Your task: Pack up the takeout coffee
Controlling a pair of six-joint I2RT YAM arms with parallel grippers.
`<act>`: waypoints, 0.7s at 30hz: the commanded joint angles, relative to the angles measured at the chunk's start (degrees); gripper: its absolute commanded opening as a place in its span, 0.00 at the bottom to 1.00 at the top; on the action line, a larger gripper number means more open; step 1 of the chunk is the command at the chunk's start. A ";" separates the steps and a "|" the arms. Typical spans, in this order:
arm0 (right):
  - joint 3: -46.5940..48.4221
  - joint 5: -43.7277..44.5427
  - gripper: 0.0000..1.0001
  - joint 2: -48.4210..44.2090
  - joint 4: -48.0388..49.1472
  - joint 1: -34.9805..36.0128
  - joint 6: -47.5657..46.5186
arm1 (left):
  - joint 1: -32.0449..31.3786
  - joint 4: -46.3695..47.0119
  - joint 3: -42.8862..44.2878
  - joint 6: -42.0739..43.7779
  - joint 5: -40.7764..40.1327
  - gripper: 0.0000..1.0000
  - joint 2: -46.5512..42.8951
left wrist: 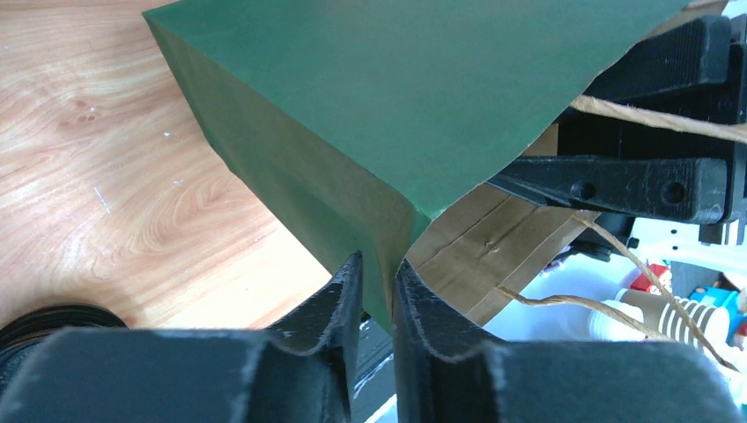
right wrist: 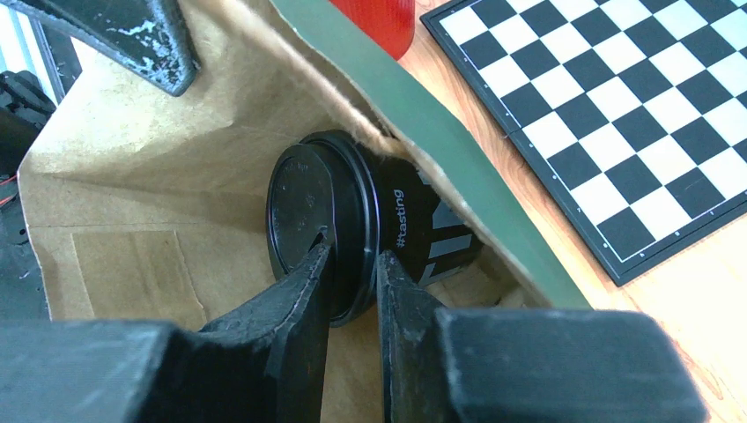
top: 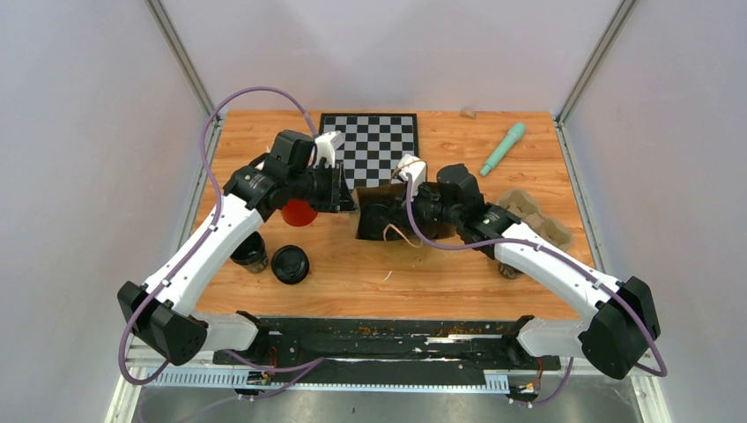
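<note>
A dark green paper bag [top: 366,227] with a brown inside lies open at mid-table. My left gripper [top: 349,199] is shut on the bag's wall edge; in the left wrist view the gripper [left wrist: 379,275] pinches the green paper [left wrist: 396,88]. My right gripper [top: 388,217] reaches into the bag. In the right wrist view the right gripper [right wrist: 352,264] is shut on the lid rim of a black coffee cup [right wrist: 414,229], which lies on its side inside the bag [right wrist: 159,176]. One more black coffee cup stands and a black lid lies on the table left of the bag.
A red cup [top: 299,212] stands just left of the bag, under my left arm. A chessboard [top: 371,145] lies behind the bag. A teal tool [top: 503,147] lies at the back right. A cardboard cup carrier [top: 535,217] sits right of the bag.
</note>
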 commanded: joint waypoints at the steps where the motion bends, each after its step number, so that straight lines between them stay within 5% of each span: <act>1: 0.06 -2.00 0.02 -1.09 1.60 -0.60 -0.15 | 0.13 3.34 1.88 -0.94 0.44 0.21 0.73; 5: 0.83 -3.50 0.02 -0.57 0.64 -1.36 -0.69 | 0.13 5.17 1.85 -2.47 0.80 0.00 0.84; 21: 3.72 -7.79 0.03 -1.18 -13.11 -2.66 -9.97 | 0.22 8.08 3.03 -7.45 -0.94 0.00 1.81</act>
